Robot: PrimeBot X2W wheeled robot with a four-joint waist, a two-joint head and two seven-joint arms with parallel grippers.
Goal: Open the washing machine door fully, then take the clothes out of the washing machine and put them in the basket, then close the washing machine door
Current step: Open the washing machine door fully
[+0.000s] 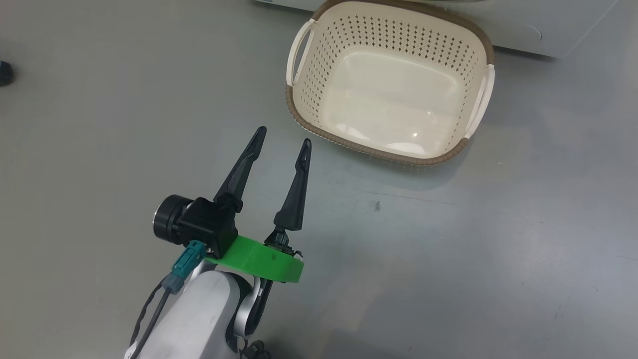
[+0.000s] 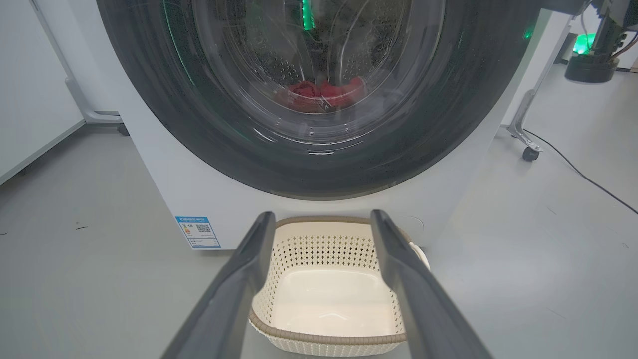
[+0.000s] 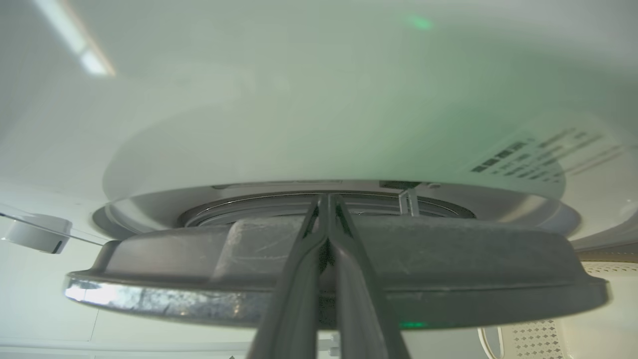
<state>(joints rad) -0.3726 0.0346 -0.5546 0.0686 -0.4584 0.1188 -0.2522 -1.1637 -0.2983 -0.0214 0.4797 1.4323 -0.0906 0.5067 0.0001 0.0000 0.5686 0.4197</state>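
We are hovering left gripper (image 1: pixel 284 134), released, basket (image 1: pixel 319 75) beyond its tips | pointing right gripper (image 3: pixel 325 198), clenched, at washing machine door (image 3: pixel 473 264).

**Q:** What lies before your left tool?

**A:** My left gripper (image 1: pixel 283 136) has matt dark plastic fingers (image 1: pixel 294 194) on a bright green plastic mount (image 1: pixel 259 262). Just past their tips is the basket (image 1: pixel 349 35), smooth cream plastic with perforated walls and a brown woven-look rim. Beneath them, the floor (image 1: pixel 99 149) is grey and smooth, faintly sheened and lightly scuffed.

**Q:** And farther ahead?

**A:** The washing machine (image 2: pixel 164 174) has a smooth white front. The washing machine door (image 2: pixel 149 99) is a glossy black frame around clear glass (image 2: pixel 239 75). Behind it are a dimpled steel drum (image 2: pixel 369 55) and the clothes (image 2: pixel 324 94), soft red cloth. At my right gripper (image 3: pixel 323 198), the door's edge is dull grey and finely scratched, with a mirror-bright chrome band (image 3: pixel 149 299) nearer my wrist.
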